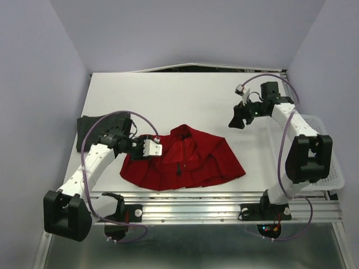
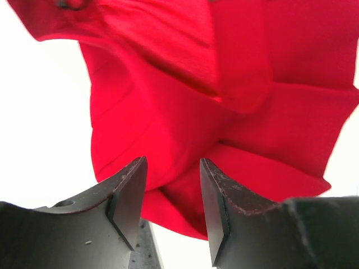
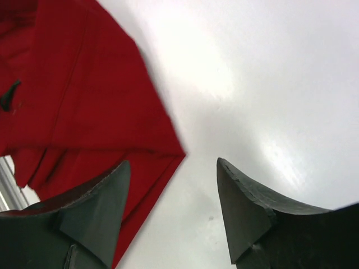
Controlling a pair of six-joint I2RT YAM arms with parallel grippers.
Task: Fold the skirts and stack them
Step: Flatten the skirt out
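Red skirt [image 1: 188,162] lying rumpled; grey skirt [image 1: 88,128] part-hidden under left arm [image 1: 92,165]

Cloth on a smooth top
Red skirt [image 1: 185,159]: soft matt cloth, creased. The tabletop [image 1: 185,101]: smooth, white, faintly glossy.

Robot lab cell: white table [image 1: 185,95], lilac walls [image 1: 33,84], aluminium rail [image 1: 224,197].
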